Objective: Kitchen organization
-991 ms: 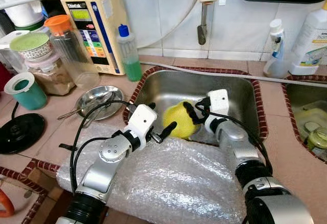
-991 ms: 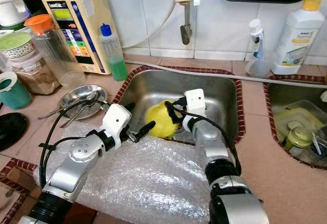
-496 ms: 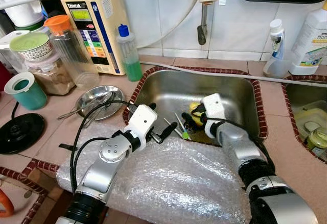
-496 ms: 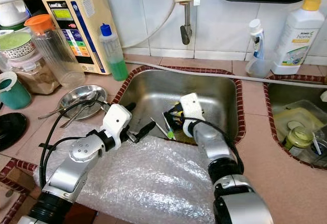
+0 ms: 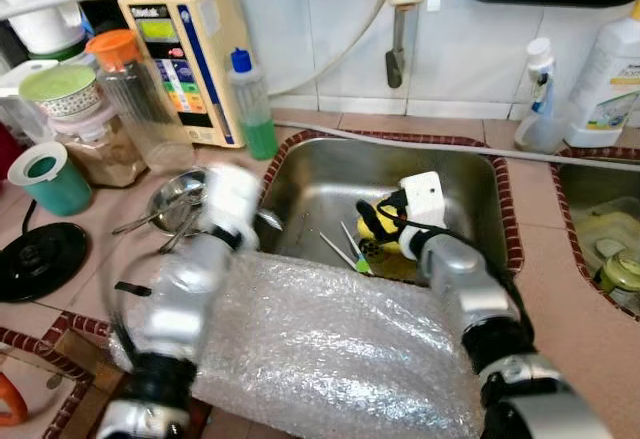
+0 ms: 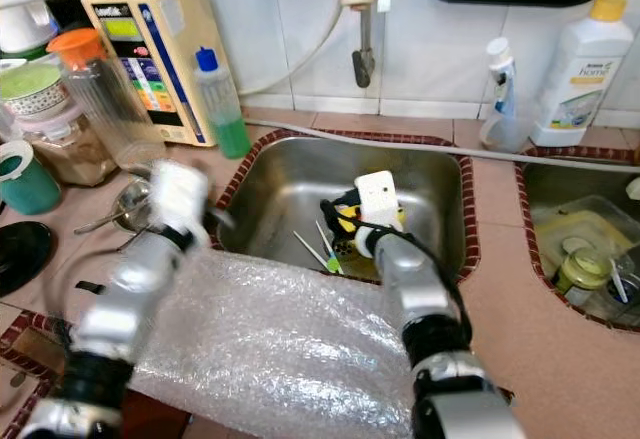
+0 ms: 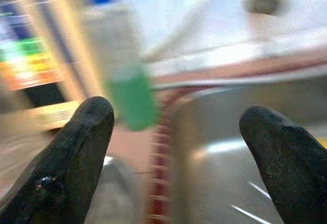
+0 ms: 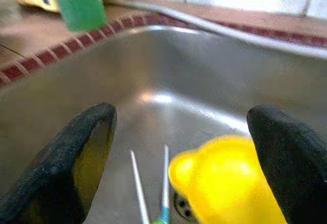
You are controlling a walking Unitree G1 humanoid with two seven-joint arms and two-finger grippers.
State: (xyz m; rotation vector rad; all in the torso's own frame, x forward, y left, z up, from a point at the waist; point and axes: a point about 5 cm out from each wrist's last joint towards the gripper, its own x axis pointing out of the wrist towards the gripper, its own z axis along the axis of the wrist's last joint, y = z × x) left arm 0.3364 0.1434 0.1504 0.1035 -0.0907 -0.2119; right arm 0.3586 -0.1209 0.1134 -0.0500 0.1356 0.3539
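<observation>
Down in the sink: the yellow cup is lying at the bottom of the steel sink, over the drain; two thin straw-like sticks are lying just beside it
Right gripper: the right gripper is hovering over the yellow cup with its fingers spread wide and nothing between them; the cup is sitting in the gap but apart from both pads
Left gripper: the left gripper is showing as a blur near the sink's left rim, beside the small steel dish; its fingers are standing wide apart and holding nothing
Progress: judging from the layout, the tidying is looking barely begun; the cup is resting loose in the basin, and the counter is crowded with jars, a blue-lidded bottle and a teal cup
Left to do: the cup and sticks are waiting to be lifted out or sorted; bubble wrap is covering the front counter edge
Look of the cup: bright yellow, smooth, glossy plastic; rounded; probably light and slippery
</observation>
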